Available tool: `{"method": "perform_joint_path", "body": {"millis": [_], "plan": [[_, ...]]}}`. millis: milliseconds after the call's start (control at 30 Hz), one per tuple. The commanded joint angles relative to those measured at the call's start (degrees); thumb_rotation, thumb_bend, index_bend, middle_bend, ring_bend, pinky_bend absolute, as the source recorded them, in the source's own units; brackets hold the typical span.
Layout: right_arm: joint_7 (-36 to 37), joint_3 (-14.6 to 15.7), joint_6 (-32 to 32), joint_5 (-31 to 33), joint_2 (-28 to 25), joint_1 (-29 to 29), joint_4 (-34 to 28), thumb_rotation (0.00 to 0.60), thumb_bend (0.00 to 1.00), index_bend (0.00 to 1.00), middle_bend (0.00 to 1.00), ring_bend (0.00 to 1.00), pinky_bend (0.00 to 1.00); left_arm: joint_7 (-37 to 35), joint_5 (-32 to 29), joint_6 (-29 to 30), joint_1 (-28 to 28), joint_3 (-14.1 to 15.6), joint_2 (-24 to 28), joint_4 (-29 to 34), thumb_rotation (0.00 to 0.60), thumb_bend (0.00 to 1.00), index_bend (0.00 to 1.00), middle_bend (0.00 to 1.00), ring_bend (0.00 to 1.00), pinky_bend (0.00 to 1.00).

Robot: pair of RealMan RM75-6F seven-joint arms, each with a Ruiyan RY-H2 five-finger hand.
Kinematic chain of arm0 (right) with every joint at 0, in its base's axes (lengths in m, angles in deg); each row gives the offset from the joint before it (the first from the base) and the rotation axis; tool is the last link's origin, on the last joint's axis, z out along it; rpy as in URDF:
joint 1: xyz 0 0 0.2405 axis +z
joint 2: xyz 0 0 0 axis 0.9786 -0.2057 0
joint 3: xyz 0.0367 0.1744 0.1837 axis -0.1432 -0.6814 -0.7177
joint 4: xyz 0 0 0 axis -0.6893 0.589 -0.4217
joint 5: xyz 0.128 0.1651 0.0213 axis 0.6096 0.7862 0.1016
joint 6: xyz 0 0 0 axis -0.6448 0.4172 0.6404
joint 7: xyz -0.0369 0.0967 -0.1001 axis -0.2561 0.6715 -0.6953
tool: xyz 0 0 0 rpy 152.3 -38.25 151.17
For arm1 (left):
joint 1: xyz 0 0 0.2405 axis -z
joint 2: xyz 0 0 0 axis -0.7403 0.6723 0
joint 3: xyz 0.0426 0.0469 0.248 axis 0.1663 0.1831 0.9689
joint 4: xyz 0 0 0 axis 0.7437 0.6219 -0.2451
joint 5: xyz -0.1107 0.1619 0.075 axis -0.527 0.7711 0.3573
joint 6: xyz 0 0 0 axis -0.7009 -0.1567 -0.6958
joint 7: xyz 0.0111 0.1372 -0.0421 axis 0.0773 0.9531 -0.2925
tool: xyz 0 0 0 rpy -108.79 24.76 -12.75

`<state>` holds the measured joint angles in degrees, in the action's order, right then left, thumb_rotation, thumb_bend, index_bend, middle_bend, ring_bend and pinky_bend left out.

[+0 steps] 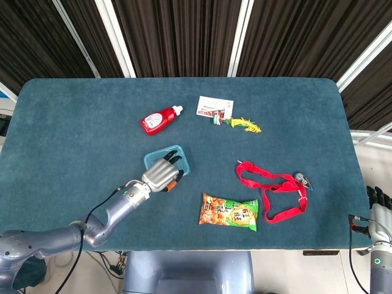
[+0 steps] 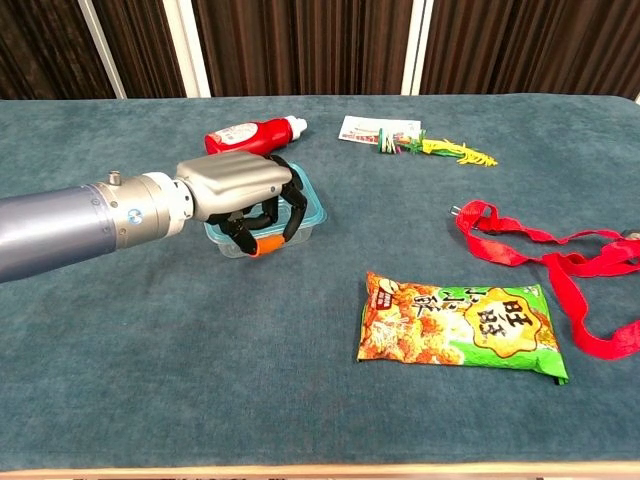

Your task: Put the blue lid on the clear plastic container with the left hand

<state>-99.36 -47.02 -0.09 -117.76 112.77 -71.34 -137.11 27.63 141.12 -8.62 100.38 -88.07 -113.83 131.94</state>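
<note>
The blue lid (image 1: 182, 156) lies on top of the clear plastic container (image 2: 303, 227) at the table's middle left. My left hand (image 1: 160, 173) covers the lid's near half, fingers curled down over its rim and the container's front wall. In the chest view the left hand (image 2: 240, 186) hides most of the container, and the blue lid's (image 2: 311, 201) right part shows. My right hand (image 1: 381, 202) hangs off the table at the bottom right corner, fingers straight, holding nothing.
A red ketchup bottle (image 1: 160, 119) lies just behind the container. A printed card (image 1: 214, 106) and a yellow-green tassel (image 1: 242, 124) sit further back. A snack bag (image 1: 229, 211) and a red lanyard (image 1: 275, 190) lie to the right.
</note>
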Motion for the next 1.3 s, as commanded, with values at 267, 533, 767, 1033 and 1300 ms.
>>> {"method": "perform_joint_path", "body": {"millis": [267,533,767,1033,1300], "plan": [[-0.04,0.19,0.52,-0.69,0.19,-0.08,-0.22,0.600,0.27,0.04,0.00,0.00,0.00,0.83,0.32,6.09,-0.78,-4.09,7.04,9.83,0.600,0.47,0.51,0.50,0.13,0.05],[-0.98,0.74,1.11,-1.71,0.39,-0.04,-0.99,0.600,0.27,0.04,0.00,0.00,0.00,8.31,-2.95,7.84,-3.44,-3.43,15.06,18.40,0.600,0.36,0.21,0.16,0.00,0.03],[-2.58,1.80,2.10,-3.56,0.71,-0.07,-2.25,0.600,0.27,0.04,0.00,0.00,0.00,16.60,-5.18,18.31,-11.03,-0.87,21.13,25.98,0.600,0.32,0.15,0.09,0.00,0.03],[-3.83,2.94,4.33,-6.98,0.30,-0.50,-4.13,0.600,0.27,0.04,0.00,0.00,0.00,12.43,-1.02,30.61,-22.10,4.74,26.17,27.54,0.600,0.32,0.14,0.08,0.00,0.03],[-3.58,4.96,6.04,-13.42,-1.50,-0.97,-5.75,0.600,0.27,0.04,0.00,0.00,0.00,1.11,1.25,39.23,-32.40,8.85,27.79,24.66,0.600,0.30,0.14,0.07,0.00,0.03]]}}
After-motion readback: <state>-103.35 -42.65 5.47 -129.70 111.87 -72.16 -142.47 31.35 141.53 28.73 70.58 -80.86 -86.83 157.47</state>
